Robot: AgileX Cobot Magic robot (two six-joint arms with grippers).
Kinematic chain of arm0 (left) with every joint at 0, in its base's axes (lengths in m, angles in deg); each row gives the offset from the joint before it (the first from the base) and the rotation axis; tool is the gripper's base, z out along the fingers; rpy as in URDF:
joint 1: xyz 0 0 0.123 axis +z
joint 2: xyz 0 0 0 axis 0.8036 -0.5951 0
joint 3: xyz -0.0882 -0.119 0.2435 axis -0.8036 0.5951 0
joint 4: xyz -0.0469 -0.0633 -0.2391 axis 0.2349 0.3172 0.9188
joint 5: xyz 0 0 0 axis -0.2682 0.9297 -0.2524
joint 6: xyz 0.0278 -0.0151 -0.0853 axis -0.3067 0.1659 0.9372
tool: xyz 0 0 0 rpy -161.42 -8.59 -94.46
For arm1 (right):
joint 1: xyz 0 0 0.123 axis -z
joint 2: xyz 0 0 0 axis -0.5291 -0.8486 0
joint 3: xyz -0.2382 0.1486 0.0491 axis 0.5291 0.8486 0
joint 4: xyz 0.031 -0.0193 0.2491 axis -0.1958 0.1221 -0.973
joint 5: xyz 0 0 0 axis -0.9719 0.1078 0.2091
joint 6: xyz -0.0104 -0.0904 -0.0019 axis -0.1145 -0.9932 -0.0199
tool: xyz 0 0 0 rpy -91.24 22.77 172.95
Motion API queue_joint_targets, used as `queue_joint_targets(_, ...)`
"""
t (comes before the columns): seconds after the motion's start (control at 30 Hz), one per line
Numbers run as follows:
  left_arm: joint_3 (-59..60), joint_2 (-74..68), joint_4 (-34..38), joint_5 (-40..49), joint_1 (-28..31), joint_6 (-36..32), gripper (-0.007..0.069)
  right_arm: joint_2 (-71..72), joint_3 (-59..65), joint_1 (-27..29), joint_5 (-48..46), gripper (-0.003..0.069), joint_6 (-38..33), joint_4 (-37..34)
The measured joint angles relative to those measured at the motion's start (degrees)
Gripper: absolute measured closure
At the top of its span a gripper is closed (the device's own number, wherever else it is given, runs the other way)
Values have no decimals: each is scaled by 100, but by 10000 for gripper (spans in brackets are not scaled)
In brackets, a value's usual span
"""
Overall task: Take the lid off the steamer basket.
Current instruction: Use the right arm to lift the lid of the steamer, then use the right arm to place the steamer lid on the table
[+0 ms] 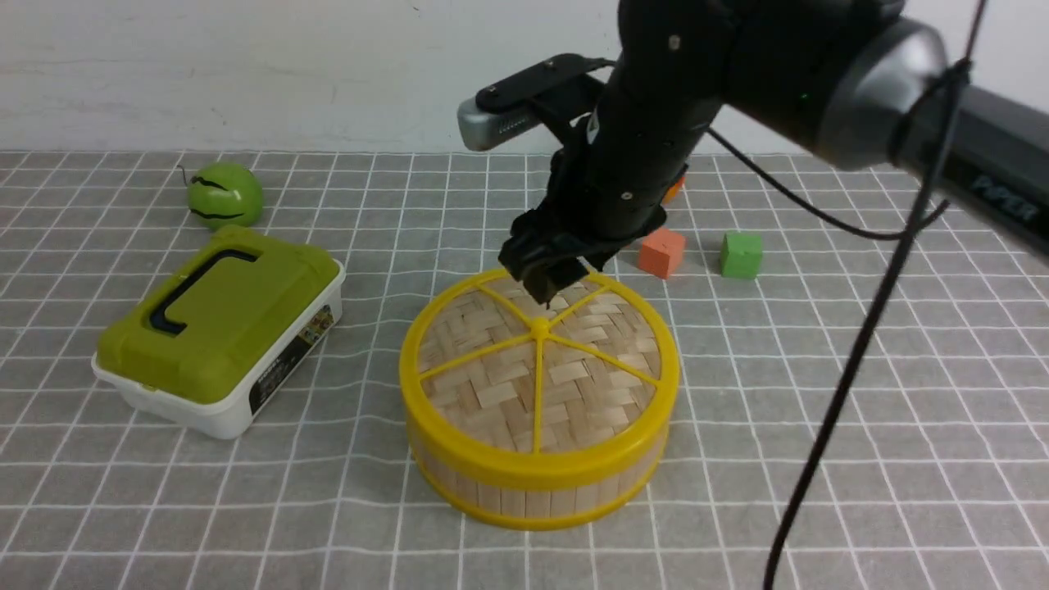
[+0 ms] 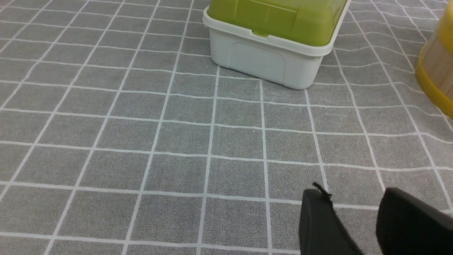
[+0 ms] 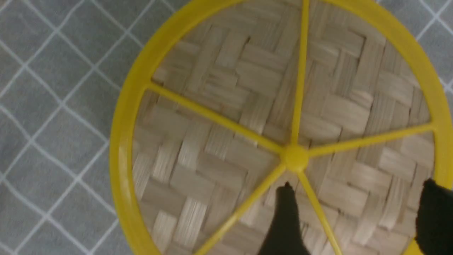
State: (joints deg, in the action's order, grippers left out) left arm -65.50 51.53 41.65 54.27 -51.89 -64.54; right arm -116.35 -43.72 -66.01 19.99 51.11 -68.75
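The steamer basket (image 1: 524,496) stands mid-table with pale slat walls and yellow rims. The lid (image 1: 508,369) sits on it, woven bamboo with yellow spokes and a centre knob (image 1: 540,326). My right gripper (image 1: 545,283) hovers just above the lid's far half, open and empty. In the right wrist view the lid (image 3: 219,148) fills the frame. There the right gripper (image 3: 357,202) spans one spoke, with one finger beside the knob (image 3: 293,157) and the other near the rim. My left gripper (image 2: 354,202) is open and empty, low over the cloth, with the basket's wall (image 2: 435,67) off to one side.
A white box with an olive-green lid (image 1: 221,328) lies left of the basket and also shows in the left wrist view (image 2: 269,53). A green ball (image 1: 224,194) sits far left. An orange cube (image 1: 660,251) and a green cube (image 1: 741,255) sit behind the basket. A black cable (image 1: 844,393) hangs at right.
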Motion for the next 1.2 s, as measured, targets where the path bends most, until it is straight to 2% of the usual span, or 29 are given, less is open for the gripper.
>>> queue_joint_targets(0.07,0,0,0,0,0,0,386,-236,-126,0,147,132,86,34)
queue_joint_targets(0.17,0,0,0,0,0,0,386,-478,-161,0,203,125,180,34)
queue_joint_targets(0.37,0,0,0,0,0,0,386,-732,-174,0,66,230,210,-37)
queue_joint_targets(0.47,0,0,0,0,0,0,386,-732,-187,0,-11,339,210,-97)
queue_joint_targets(0.6,0,0,0,0,0,0,386,-732,-219,-23,-77,561,210,-171)
queue_joint_targets(0.63,0,0,0,0,0,0,386,-726,-225,-25,-83,585,210,-171)
queue_joint_targets(0.93,0,0,0,0,0,0,386,-411,-772,-25,-357,579,210,-101)
queue_joint_targets(1.07,0,0,0,0,0,0,386,354,-1397,-25,-588,579,187,339)
queue_joint_targets(1.2,0,0,0,0,0,0,386,999,-1365,49,-648,579,147,943)
